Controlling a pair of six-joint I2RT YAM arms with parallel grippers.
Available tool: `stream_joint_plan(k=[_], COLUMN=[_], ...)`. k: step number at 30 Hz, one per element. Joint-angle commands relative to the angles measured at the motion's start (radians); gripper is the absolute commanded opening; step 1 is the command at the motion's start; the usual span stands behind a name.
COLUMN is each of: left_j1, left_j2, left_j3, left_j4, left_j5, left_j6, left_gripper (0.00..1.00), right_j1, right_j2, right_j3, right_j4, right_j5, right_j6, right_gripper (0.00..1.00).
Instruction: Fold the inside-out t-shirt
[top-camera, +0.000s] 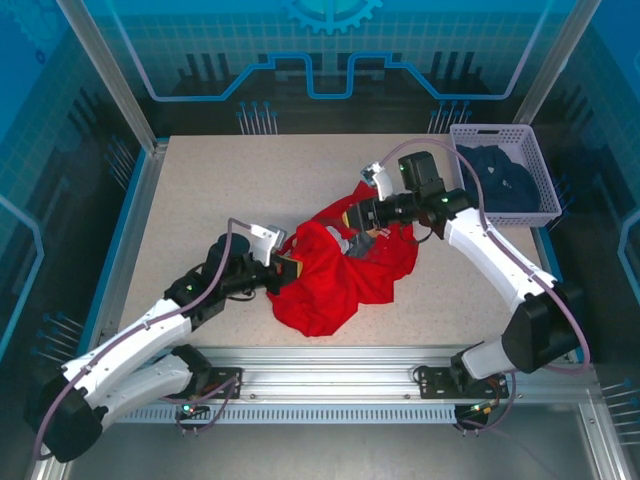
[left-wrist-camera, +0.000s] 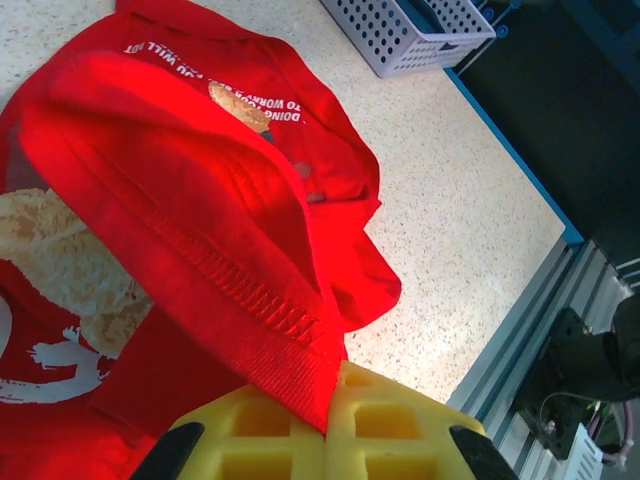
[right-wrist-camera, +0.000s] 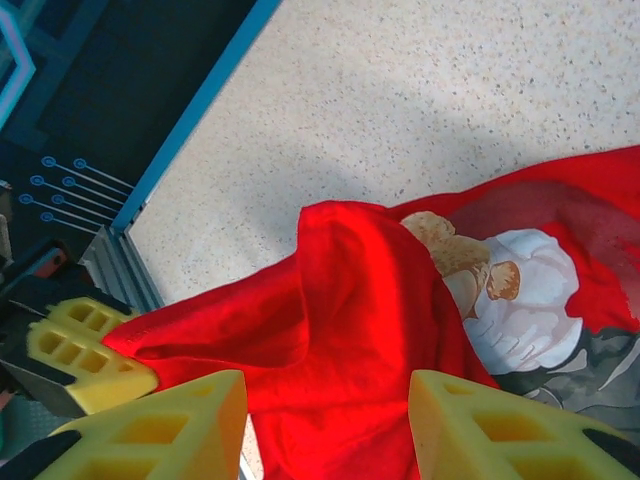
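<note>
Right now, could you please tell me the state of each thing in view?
t-shirt: crumpled in a heap, print partly showing.
left fingers: shut on the t-shirt's hem.
right fingers: open, a red fold beyond their tips.
basket: upright, holding the navy garment.
navy garment: bunched in the basket.

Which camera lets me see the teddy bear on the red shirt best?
The right wrist view: the teddy bear print lies open and close up on the red t-shirt. The left wrist view catches tan scraps of it between folds. The top view shows a tiny patch.
</note>
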Motion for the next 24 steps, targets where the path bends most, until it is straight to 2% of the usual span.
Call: stream_joint_plan(k=[1, 4, 9, 13, 15, 17, 19, 24], left_j1=[0.031, 0.068, 0.114, 0.119, 0.122, 0.127, 0.133, 0.165], left_j2=[-0.024, -0.034, -0.035, -0.036, -0.044, -0.055, -0.070, -0.058], left_j3=[-0.012, -0.015, -0.012, -0.007, -0.009, -0.010, -0.007, 0.052], left_j4=[-0.019, 0.005, 0.044, 0.034, 0.029, 0.020, 0.008, 0.042], left_j5=[0.012, 0.017, 0.055, 0.050, 0.038, 0.012, -0.028, -0.102], left_j6=[-0.060, -0.098, -0.134, -0.127, -0.127, -0.127, -0.129, -0.134], left_gripper=[0.00, 0.00, 0.01, 0.01, 0.01, 0.00, 0.00, 0.00], right_j1=[0.022, 0.053, 0.110, 0.152, 0.163, 0.162, 0.155, 0.115], right_j2=[0.044, 0.078, 0.161, 0.231, 0.273, 0.288, 0.259, 0.101], right_j3=[0.002, -0.011, -0.053, -0.048, -0.024, -0.009, -0.007, -0.007], right_j4=[-0.024, -0.019, 0.070, 0.137, 0.140, 0.137, 0.142, 0.150], right_j5=[0.086, 0.155, 0.086, 0.049, 0.066, 0.088, 0.119, 0.237], right_j6=[0.012, 0.018, 0.040, 0.059, 0.058, 0.059, 0.056, 0.037], right_gripper=[0.48, 0.49, 0.58, 0.59, 0.51, 0.34, 0.22, 0.06])
